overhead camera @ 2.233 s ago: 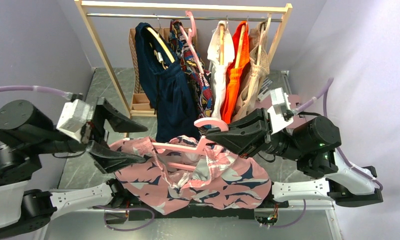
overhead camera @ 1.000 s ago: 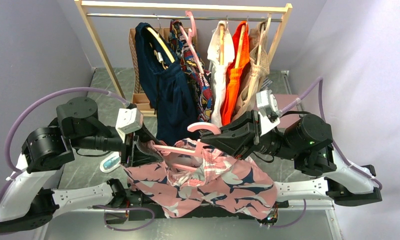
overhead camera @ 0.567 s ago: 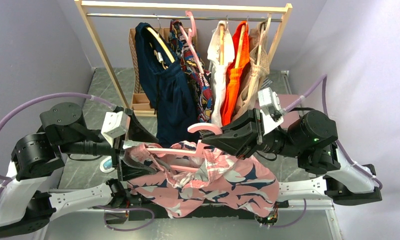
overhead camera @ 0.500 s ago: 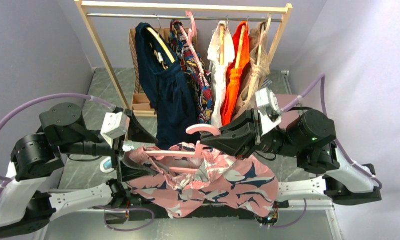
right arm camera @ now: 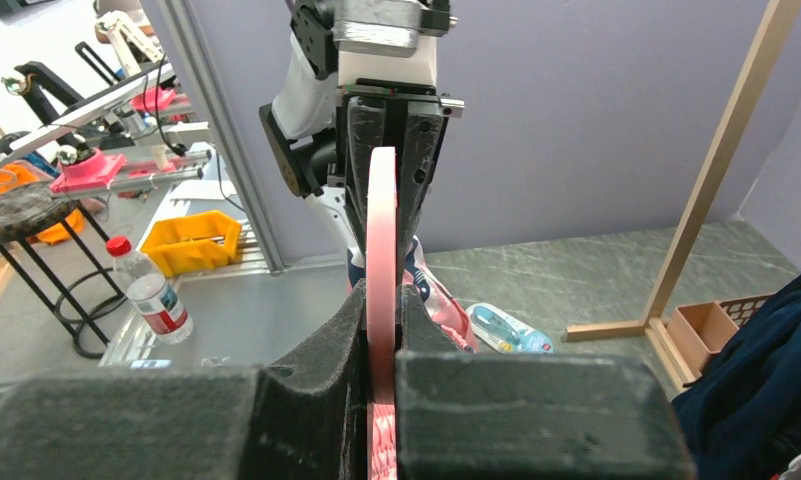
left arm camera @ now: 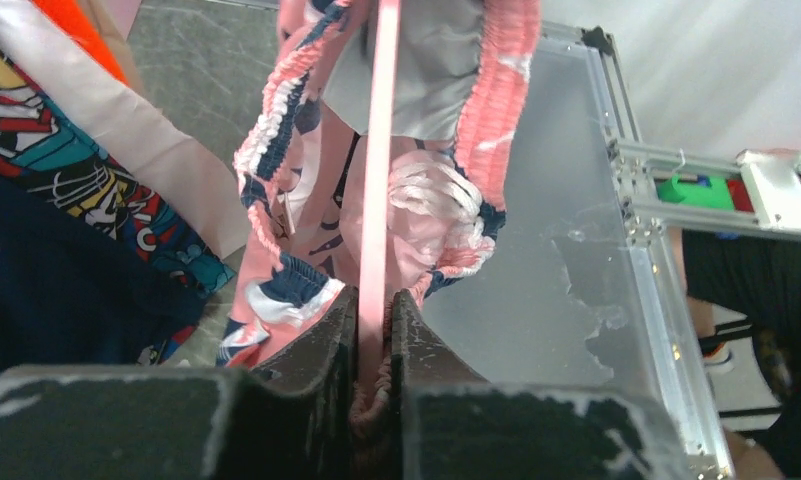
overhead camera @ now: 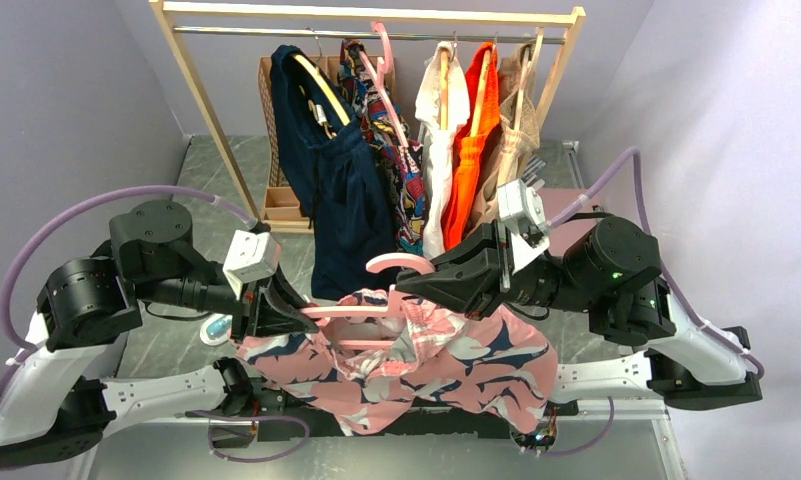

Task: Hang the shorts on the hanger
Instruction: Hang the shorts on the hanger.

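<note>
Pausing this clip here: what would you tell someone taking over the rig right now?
The left hand is shut on one end of the hanger, with the waistband of the shorts pinched in with it.
The right hand is shut on the hanger near its hook.
Done: hanger lifted, inside the waist opening; shorts droop below.
Left: probably seat the waistband on both shoulders, then release.

The table (overhead camera: 181,190), a grey marbled slab, is carrying a wooden rack (overhead camera: 214,130), which is standing on its far half. A brown crate (overhead camera: 281,205) is sitting on the table between the rack's legs. A small blue-and-white packet (overhead camera: 216,327) is lying flat on the left side, well apart from the crate. The lower folds of the shorts (overhead camera: 446,375) are hanging above the near part.
</note>
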You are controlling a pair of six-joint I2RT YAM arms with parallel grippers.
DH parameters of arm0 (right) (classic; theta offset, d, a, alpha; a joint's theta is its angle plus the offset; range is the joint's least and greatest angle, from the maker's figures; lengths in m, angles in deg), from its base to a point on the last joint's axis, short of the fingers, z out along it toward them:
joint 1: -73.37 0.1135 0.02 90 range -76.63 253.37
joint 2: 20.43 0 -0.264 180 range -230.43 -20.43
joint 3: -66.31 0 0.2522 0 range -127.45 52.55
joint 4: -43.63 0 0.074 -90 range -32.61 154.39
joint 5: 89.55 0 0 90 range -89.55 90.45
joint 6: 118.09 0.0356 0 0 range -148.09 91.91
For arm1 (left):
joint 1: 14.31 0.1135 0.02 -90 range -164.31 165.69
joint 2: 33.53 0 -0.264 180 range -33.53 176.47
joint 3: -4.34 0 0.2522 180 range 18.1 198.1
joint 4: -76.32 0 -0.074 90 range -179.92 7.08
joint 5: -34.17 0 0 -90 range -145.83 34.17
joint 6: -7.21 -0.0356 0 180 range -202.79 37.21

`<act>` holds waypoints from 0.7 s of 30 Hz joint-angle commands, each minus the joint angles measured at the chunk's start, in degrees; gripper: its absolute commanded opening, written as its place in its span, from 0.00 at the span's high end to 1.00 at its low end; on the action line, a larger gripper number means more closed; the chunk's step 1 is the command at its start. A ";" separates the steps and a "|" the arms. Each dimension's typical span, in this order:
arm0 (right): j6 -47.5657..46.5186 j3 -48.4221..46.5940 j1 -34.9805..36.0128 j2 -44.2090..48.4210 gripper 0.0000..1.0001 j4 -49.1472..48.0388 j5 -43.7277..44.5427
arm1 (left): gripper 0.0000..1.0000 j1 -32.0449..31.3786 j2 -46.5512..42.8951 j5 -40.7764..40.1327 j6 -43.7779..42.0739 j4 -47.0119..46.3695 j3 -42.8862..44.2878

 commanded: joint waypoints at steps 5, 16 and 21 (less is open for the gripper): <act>-0.51 -0.65 -0.08 1.63 1.00 -1.54 0.31 | 0.93 0.15 -0.32 -0.88 -0.29 -2.36 0.50; 1.01 -5.03 -0.08 1.51 0.43 7.11 6.79 | 0.93 0.15 -5.10 -10.07 0.06 -8.49 0.26; 2.81 -6.09 -0.10 4.48 0.40 13.24 13.40 | 0.93 0.15 -9.08 -13.04 1.15 -10.54 -1.12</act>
